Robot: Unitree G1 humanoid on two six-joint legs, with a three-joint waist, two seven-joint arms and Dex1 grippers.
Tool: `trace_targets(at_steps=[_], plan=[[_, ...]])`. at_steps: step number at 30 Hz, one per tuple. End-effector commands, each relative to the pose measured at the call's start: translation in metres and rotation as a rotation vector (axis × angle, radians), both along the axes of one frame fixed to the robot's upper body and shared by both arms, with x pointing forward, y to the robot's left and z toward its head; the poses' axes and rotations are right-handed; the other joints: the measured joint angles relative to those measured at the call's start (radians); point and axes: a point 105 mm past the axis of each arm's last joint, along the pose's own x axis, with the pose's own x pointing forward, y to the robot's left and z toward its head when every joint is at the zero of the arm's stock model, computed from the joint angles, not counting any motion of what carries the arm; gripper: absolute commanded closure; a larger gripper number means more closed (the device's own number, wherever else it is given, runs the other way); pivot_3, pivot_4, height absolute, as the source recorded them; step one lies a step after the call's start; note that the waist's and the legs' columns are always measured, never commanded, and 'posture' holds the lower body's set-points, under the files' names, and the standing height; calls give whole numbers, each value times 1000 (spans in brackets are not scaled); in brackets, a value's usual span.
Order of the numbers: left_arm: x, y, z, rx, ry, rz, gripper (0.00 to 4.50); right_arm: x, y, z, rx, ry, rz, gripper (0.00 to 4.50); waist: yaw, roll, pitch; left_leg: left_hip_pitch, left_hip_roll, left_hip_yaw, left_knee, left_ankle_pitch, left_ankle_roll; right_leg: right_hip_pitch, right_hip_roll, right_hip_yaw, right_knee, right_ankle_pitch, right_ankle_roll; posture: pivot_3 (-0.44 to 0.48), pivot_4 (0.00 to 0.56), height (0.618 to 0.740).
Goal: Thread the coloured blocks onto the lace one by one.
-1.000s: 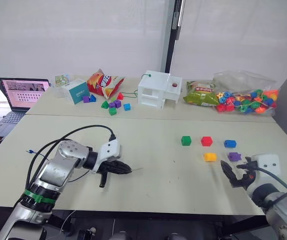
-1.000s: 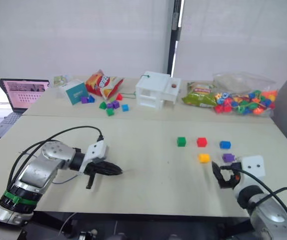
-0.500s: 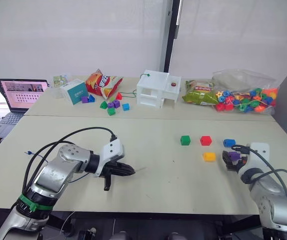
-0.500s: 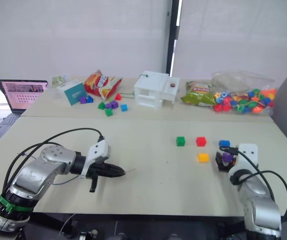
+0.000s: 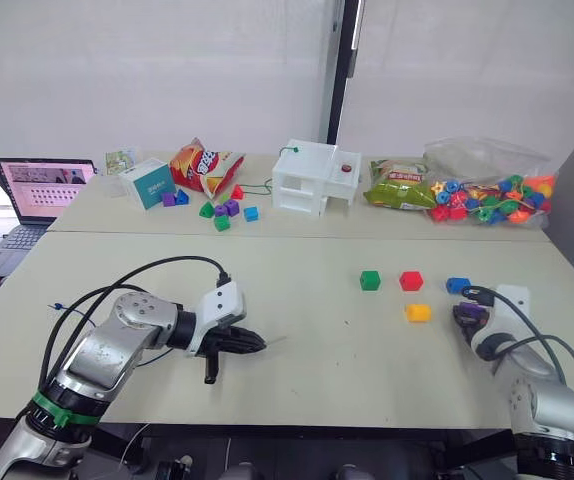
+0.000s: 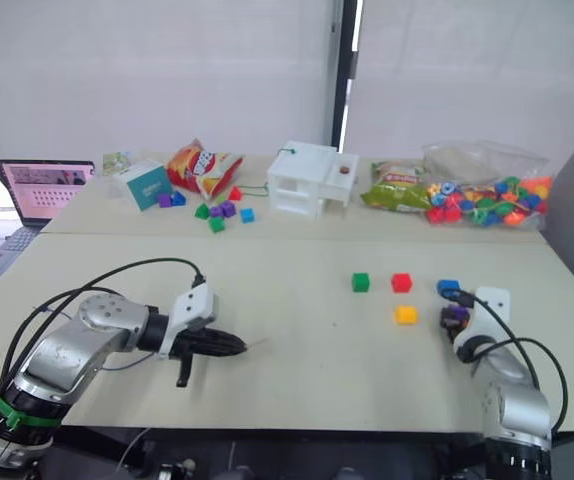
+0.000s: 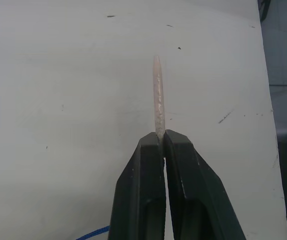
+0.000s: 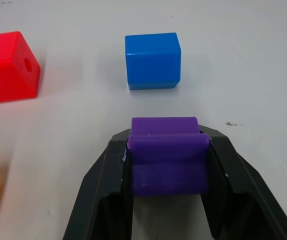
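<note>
Beads fill the clear bag (image 5: 487,190); right tool (image 8: 167,165) grasps the purple block (image 8: 167,160), left tool (image 7: 162,142) pinches the lace (image 7: 157,95).

Smooth plastic purple block (image 8: 167,160); red block (image 8: 8,67) also smooth; matt white table (image 7: 58,100), lightly scuffed

Yellow block lies between the grippers; blue block (image 8: 152,60) stands just beyond.

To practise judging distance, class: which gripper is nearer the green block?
Right. The right gripper sits a short way off the green block; the left gripper is farther off.
</note>
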Motion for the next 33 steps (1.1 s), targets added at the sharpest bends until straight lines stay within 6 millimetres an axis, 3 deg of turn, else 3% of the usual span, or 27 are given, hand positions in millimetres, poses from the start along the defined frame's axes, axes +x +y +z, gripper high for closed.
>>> trace_targets(at_steps=[1,4,5,8,11,14,17,21,27,29,33], plan=[[0,0,7,-6,-37,-16,4500,-11,3,37,-6,-153,15,3305,1,1,0,0,0,0,0,0,0,0,0,0,0,0,0,0,150,740],[1,2,7,-8,-36,-15,4500,-25,22,74,-33,-283,76,3305,-1,3,1,0,0,0,-1,0,0,-1,0,1,0,0,0,0,150,740],[1,2,7,-6,-36,-17,4500,-33,40,93,-24,-345,137,3305,-2,4,2,0,0,0,-1,0,0,-1,0,1,0,0,0,0,150,740],[2,4,7,-4,-34,-22,4500,-54,91,122,3,-426,329,3305,-4,6,3,0,0,0,-2,0,0,-1,0,1,0,0,0,0,150,740],[3,4,6,0,-32,-31,4500,-82,158,115,92,-359,587,3305,-6,6,3,1,1,-1,-3,0,0,-1,1,1,0,-1,-1,0,150,740],[5,3,6,6,-35,-43,4500,-95,192,77,49,-167,705,3305,-5,6,4,1,0,-1,-4,0,0,-1,0,0,0,-1,-1,0,150,740],[6,1,8,5,-39,-55,4500,-91,199,46,10,-49,681,3305,-3,4,4,1,-2,-1,-3,1,-1,-1,-1,0,-1,-1,-1,0,150,740],[6,-2,10,4,-44,-68,4500,-74,189,9,-32,49,551,3305,-3,3,4,1,-2,-1,-3,1,-2,-1,0,-1,-1,-1,-1,0,150,740],[2,-2,11,6,-41,-78,4500,-63,193,-13,-13,67,518,3305,-12,3,4,1,0,-1,-4,2,-2,-1,2,0,0,-1,-1,0,150,740],[2,-1,11,8,-41,-75,4500,-63,193,-13,11,56,507,2277,-15,3,4,2,0,-1,-4,2,-2,-1,2,0,0,-1,-1,0,150,740],[0,-1,10,7,-34,-70,4500,-66,195,3,44,0,543,916,-14,3,4,2,0,-1,-4,2,-3,-1,2,0,0,-1,-1,0,150,740]])
